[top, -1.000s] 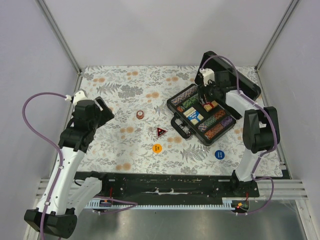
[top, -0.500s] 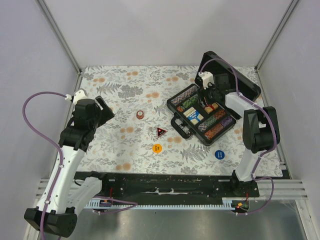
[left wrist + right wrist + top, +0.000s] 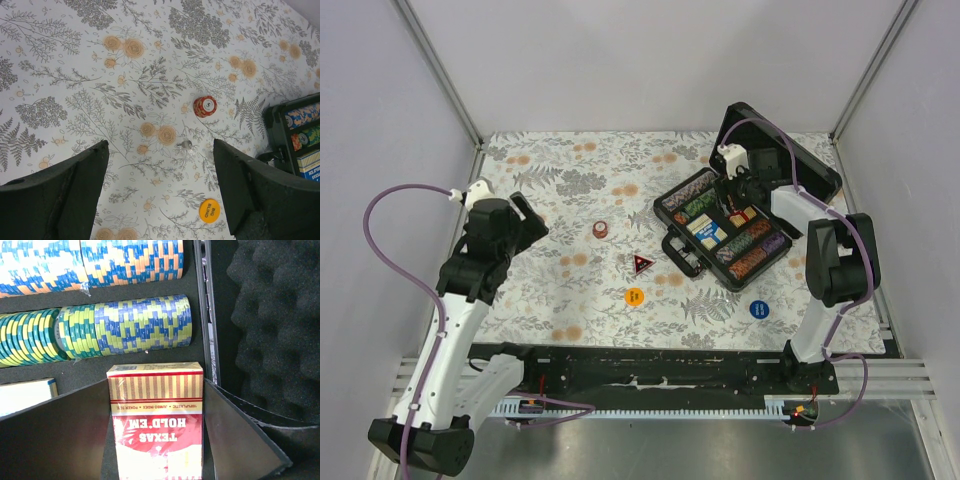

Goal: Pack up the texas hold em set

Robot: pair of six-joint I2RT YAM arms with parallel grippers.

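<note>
While top view takes in whole cloth [image 3: 570,300], only R wrist cam shows R gripper [image 3: 156,390] jaws straddling red deck [image 3: 157,430] inside case [image 3: 682,256]; pinching or slack, can't tell. Deck lies next to chip rows [image 3: 125,325], foam lid [image 3: 270,315] at frame right. Blue deck [image 3: 708,232] also in case. L wrist cam: L gripper [image 3: 160,145] spread wide, red chips [image 3: 205,106] and yellow disc [image 3: 209,210] on cloth beyond fingers. Top view only: red triangle [image 3: 640,264], blue disc [image 3: 758,309] on cloth, outside case.

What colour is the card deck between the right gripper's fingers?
The card deck is red with a gold-striped top, clearest in the right wrist view.
</note>
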